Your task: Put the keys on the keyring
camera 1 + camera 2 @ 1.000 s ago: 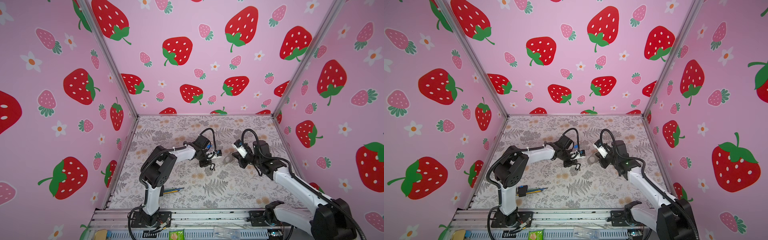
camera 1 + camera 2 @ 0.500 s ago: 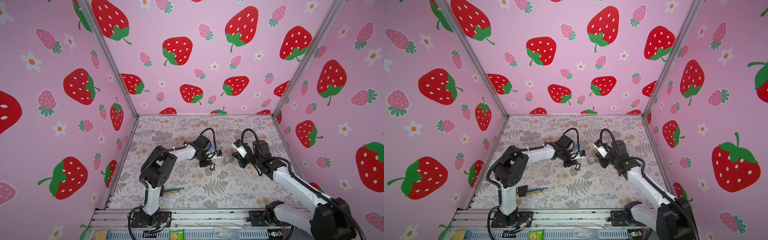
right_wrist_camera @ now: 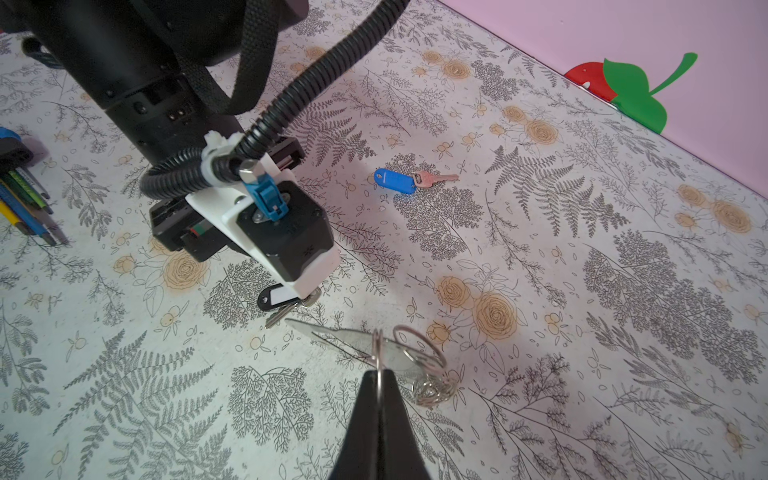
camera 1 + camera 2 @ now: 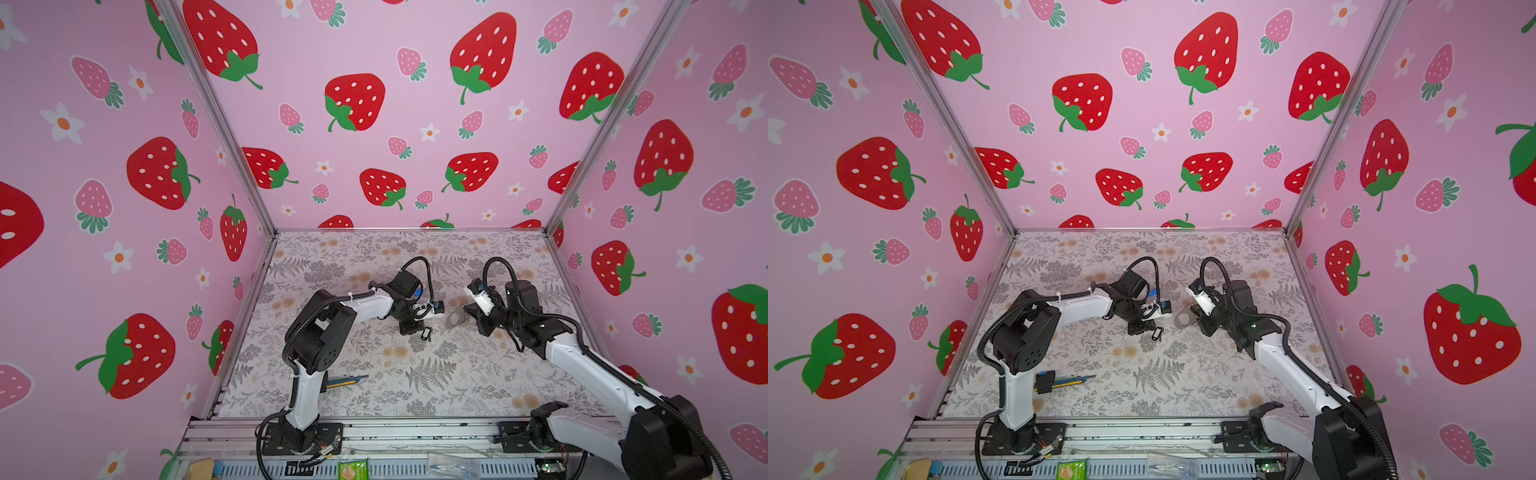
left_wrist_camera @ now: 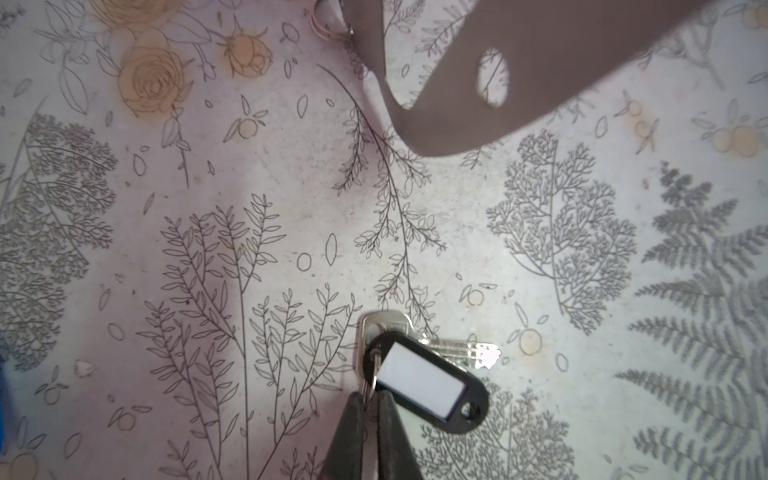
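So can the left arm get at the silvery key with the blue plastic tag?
Probably not yet. The blue-tagged key lies uncovered on the floral mat, but the left tool is shut on the silvery black-tagged key.

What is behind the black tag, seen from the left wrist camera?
A silvery key: its head and blade tip show past the black tag, which covers its middle. The left gripper pinches the small ring joining them.

The left arm point(image 4: 365, 305) and right arm point(image 4: 582, 370) wear white shells between black joints. A ribbed black cable point(image 3: 316, 79) loops to each wrist; a blue plug point(image 3: 266, 195) sits there. The left tool point(image 5: 371, 401) and right tool point(image 3: 379, 376) have slim black tapered fingers.
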You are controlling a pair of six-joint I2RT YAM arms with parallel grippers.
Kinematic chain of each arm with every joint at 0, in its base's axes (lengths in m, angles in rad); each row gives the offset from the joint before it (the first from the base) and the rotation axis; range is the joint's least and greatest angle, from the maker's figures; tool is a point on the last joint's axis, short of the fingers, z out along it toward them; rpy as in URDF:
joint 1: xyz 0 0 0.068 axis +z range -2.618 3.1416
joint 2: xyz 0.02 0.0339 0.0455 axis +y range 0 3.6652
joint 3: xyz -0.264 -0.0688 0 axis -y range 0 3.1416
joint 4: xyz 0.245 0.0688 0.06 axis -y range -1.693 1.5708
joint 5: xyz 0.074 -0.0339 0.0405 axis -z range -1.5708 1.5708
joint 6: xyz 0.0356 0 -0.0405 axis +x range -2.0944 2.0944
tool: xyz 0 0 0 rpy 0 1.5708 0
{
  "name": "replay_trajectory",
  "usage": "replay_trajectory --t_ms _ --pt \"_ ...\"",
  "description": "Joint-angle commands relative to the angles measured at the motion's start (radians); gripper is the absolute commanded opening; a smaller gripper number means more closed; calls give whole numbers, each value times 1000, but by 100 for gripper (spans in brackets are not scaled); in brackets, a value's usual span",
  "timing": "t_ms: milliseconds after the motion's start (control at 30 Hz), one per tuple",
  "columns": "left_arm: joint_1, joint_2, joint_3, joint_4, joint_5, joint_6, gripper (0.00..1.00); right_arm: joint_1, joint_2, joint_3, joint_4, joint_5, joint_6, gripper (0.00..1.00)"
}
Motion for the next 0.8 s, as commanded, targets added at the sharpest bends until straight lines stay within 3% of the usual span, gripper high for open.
replay_trajectory --t_ms 0,467,767 --pt "-7 11 28 -18 12 14 14 2 11 11 -29 -1 -1 0" --pt "-19 16 36 -10 17 12 13 2 12 5 -24 -5 4 0" --pt "-21 13 37 -9 34 11 0 2 13 3 -21 -8 10 0"
